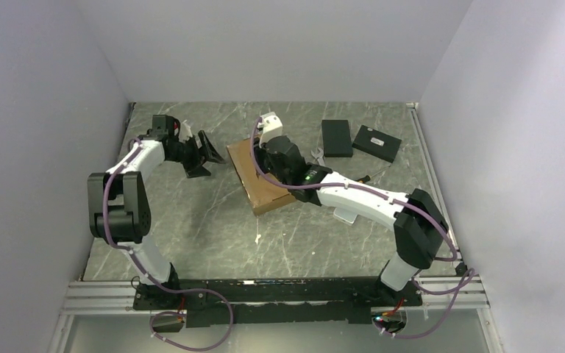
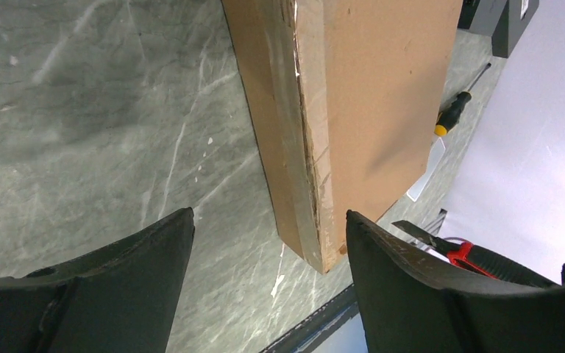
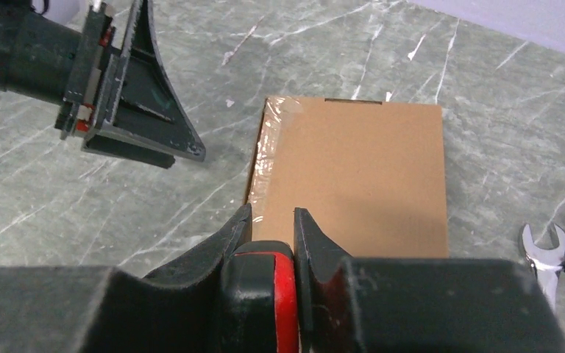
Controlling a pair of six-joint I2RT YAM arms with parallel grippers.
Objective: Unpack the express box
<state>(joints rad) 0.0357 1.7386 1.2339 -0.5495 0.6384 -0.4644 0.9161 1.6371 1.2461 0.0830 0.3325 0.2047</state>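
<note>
One express box (image 1: pixel 254 184): left fingers (image 2: pixel 118 294) beside, right fingers (image 3: pixel 316 243) seemingly above.

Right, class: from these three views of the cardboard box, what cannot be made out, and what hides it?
Contents of the express box: lid shut, all views.
Its far corner, top external view: under the right arm.
Working end of the red-and-black tool in the right gripper, right wrist view: hidden by the fingers.
Handle of the wrench, right wrist view: behind the gripper body.
Label on one black box, top external view: too small.
</note>
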